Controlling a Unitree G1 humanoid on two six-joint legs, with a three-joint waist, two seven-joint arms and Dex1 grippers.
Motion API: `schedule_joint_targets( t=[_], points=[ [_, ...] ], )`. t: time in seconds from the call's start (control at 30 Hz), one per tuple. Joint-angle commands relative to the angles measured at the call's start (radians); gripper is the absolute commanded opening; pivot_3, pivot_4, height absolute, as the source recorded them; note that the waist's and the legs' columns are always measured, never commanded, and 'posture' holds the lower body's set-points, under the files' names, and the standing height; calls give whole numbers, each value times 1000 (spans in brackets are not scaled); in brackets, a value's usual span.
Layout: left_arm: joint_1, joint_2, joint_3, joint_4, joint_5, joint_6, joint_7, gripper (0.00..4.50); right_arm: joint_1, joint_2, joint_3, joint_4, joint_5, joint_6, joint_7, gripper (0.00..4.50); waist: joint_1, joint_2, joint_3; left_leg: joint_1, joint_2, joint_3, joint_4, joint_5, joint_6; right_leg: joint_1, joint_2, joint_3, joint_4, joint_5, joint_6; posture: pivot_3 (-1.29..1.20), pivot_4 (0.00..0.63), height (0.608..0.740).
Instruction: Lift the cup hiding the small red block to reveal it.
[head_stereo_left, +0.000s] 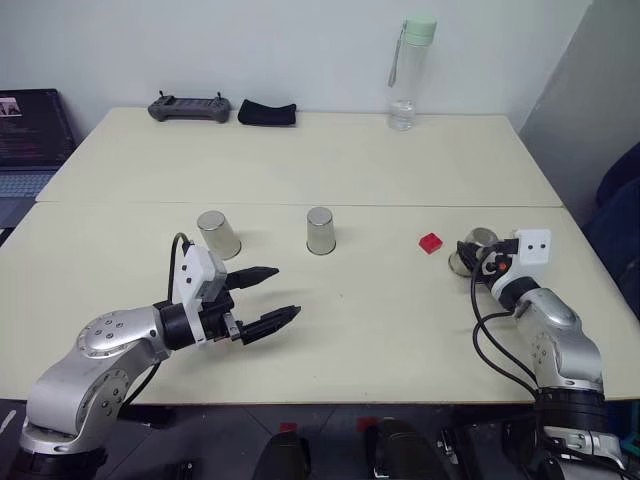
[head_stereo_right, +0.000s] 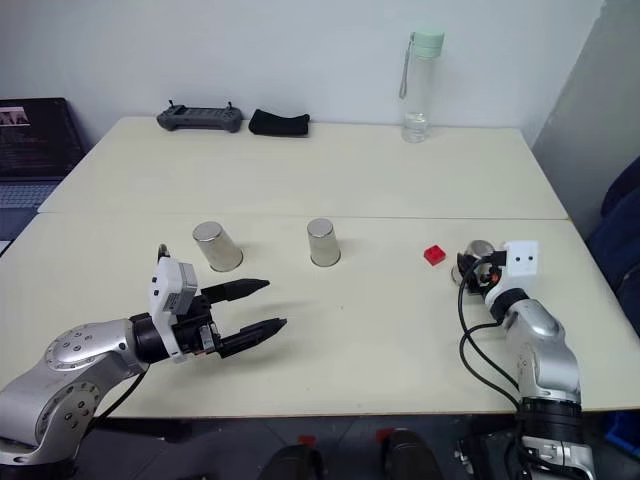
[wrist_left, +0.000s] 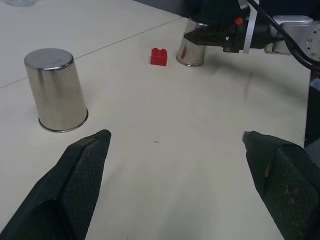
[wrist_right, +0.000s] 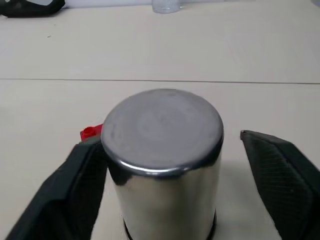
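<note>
The small red block (head_stereo_left: 430, 243) lies uncovered on the pale table (head_stereo_left: 380, 330), right of centre. Just to its right the cup (head_stereo_left: 468, 250) stands upside down on the table. My right gripper (wrist_right: 165, 142) is open, one finger on each side of that cup (wrist_right: 162, 165), with a gap on the right side; the block (wrist_right: 89, 132) peeks out behind the left finger. Two more steel cups stand upside down at the left (head_stereo_left: 218, 234) and the middle (head_stereo_left: 320, 230). My left gripper (head_stereo_left: 288, 291) hovers open and empty in front of them.
A clear bottle with a green cap (head_stereo_left: 408, 72) stands at the far edge of the table. A dark controller (head_stereo_left: 188, 108) and a black cloth (head_stereo_left: 267, 112) lie at the far left. A laptop (head_stereo_left: 30, 140) sits beyond the left edge.
</note>
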Motion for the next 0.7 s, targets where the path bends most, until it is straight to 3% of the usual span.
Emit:
schedule_joint_targets(
  t=[0.03,0.3,0.47,0.7],
  points=[
    [5,8,23,-36,-8,-9,2,4500,2,-12,-8,-13,-13,-36,-3,4458,0,0,0,0,0,0,0,0,0,0,0,0,0,0,0,0,150,740],
    [48,5,55,-62,-20,-5,16,4500,162,-49,-20,-267,24,62,23,4458,1,0,0,0,0,0,0,0,0,0,0,0,0,0,0,0,150,740],
    [93,-40,115,-87,9,0,148,4500,312,-58,-26,-534,86,180,11,4458,3,0,0,0,1,-1,0,0,0,0,-1,0,0,-3,4,0,150,740],
    [227,-270,87,-236,184,-24,514,4500,471,48,106,-806,49,236,-100,4458,2,-1,-1,1,2,-1,0,0,0,1,-1,-1,1,-3,5,0,150,740]
  ],
)
